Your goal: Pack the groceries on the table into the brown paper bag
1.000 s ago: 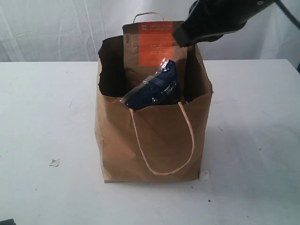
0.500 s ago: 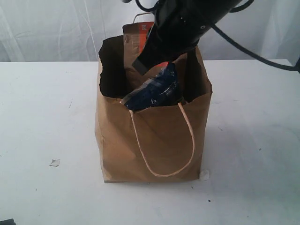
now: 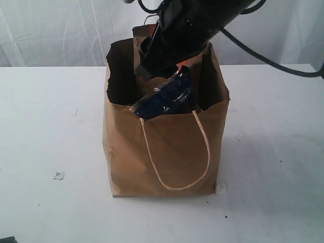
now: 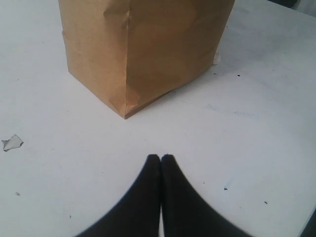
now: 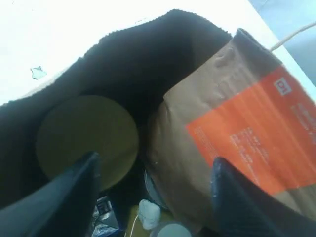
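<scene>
The brown paper bag stands upright in the middle of the table. A long dark-blue noodle packet pokes out over its front rim. My right arm reaches down into the bag's mouth and hides most of the brown pouch. In the right wrist view my right gripper is open inside the bag. One finger lies over the jar's tan lid, the other against the orange-labelled pouch. My left gripper is shut and empty, low over the table, facing a bottom corner of the bag.
Small white paper scraps lie on the table left and right of the bag; one scrap shows in the left wrist view. A white curtain hangs behind. A white cap shows deep in the bag.
My right arm has come down from the upper right into the bag's mouth, covering the pouch, and its jaws have opened. The left gripper has not moved.
</scene>
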Controlling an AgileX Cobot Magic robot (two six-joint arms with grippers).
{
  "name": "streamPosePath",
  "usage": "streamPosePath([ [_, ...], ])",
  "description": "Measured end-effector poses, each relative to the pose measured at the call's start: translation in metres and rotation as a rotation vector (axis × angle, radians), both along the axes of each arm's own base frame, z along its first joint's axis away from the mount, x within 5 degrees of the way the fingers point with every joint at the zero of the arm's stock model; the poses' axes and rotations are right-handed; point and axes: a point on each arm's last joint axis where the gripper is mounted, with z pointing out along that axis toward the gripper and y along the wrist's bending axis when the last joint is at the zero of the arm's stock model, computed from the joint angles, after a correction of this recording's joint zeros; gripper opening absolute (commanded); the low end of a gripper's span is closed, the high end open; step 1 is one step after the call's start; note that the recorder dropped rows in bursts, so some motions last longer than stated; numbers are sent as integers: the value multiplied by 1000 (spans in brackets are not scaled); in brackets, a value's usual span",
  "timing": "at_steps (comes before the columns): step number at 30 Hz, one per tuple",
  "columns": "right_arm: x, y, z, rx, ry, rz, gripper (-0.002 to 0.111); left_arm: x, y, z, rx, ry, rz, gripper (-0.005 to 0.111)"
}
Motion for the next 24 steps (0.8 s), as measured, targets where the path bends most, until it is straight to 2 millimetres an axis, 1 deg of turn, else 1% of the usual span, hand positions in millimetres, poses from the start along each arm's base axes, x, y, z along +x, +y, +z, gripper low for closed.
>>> streamPosePath([
  [6, -1, -1, 2, 0, -6, 0, 62, 0, 0, 0, 0, 0, 0, 0],
  [9, -6, -7, 13, 8, -43, -8, 62, 0, 0, 0, 0, 0, 0, 0],
  [14, -24, -27, 42, 40, -120, -62, 62, 0, 0, 0, 0, 0, 0, 0],
  [18, -40, -46, 60, 46, -162, -114, 62, 0, 0, 0, 0, 0, 0, 0],
  [20, -49, -56, 64, 37, -183, -141, 62, 0, 0, 0, 0, 0, 0, 0],
  [24, -67, -78, 61, 17, -209, -204, 62, 0, 0, 0, 0, 0, 0, 0],
])
